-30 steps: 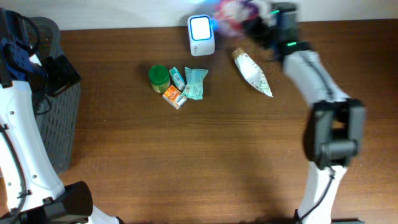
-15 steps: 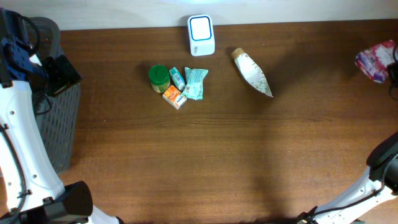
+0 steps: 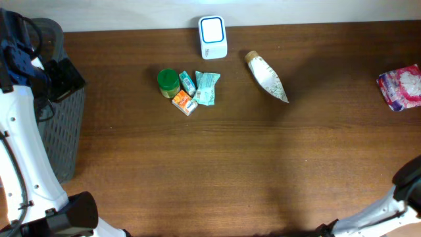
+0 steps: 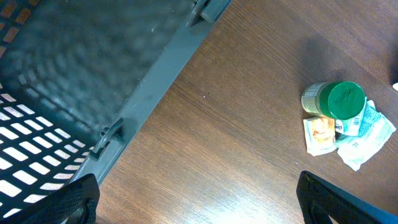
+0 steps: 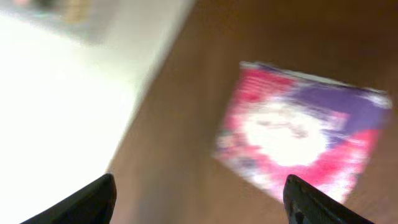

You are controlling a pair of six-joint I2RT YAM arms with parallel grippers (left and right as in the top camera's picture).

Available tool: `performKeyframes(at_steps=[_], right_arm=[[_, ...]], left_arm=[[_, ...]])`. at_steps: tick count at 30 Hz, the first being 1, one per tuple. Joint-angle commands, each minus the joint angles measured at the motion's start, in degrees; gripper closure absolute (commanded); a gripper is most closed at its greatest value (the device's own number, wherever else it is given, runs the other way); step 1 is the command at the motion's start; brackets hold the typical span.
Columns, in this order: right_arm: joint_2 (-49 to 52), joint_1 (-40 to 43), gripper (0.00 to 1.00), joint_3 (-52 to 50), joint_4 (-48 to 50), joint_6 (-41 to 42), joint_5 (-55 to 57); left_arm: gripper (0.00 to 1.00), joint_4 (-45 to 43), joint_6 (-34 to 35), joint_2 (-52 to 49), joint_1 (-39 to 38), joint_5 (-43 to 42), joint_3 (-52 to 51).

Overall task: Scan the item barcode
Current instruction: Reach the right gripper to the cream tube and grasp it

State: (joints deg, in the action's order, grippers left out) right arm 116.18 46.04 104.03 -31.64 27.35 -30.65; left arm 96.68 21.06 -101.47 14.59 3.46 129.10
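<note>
Table (image 3: 197,164): dk brown, wood grain. Scanner (image 3: 213,37): white body, blue-lit face. Packet (image 3: 401,87), far right: pink/red w/ purple, white centre. Jar (image 3: 168,80): green lid. Sachets (image 3: 207,88): teal. Small pack (image 3: 185,103): orange. Pouch (image 3: 268,76): white, tan cap. Basket (image 3: 56,125), left: grey mesh.

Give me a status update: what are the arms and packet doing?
Left end effector open near the basket. Right end effector open above the pink packet, not holding it. Packet flat on table, far right of scanner. Nothing in the way.
</note>
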Motion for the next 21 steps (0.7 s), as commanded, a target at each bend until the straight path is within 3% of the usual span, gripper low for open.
performKeyframes(at_steps=[1, 2, 4, 6, 13, 16, 21], right_arm=[[-5.2, -5.4, 0.18, 0.6, -1.2, -5.0, -16.3], [-5.2, -6.8, 0.18, 0.6, -1.7, -6.7, -19.1], [-5.2, -13.1, 0.02, 0.4, -6.5, -14.0, -21.2], [-5.1, -19.6, 0.01, 0.4, -11.1, -22.7, -17.5], [-3.3, -46.8, 0.01, 0.0, -13.1, -24.3, 32.3], [0.7, -53.0, 0.01, 0.0, -13.1, -33.6, 34.2], [4.5, -55.8, 0.01, 0.0, -12.0, -34.4, 33.9]], left_arm=[[0.01, 0.0, 0.8, 1.2, 0.2, 0.4, -0.1], [0.01, 0.0, 0.8, 1.2, 0.2, 0.4, -0.1], [0.01, 0.0, 0.8, 1.2, 0.2, 0.4, -0.1], [0.01, 0.0, 0.8, 1.2, 0.2, 0.4, -0.1], [0.01, 0.0, 0.8, 1.2, 0.2, 0.4, -0.1], [0.01, 0.0, 0.8, 1.2, 0.2, 0.4, -0.1], [0.01, 0.0, 0.8, 1.2, 0.2, 0.4, -0.1]])
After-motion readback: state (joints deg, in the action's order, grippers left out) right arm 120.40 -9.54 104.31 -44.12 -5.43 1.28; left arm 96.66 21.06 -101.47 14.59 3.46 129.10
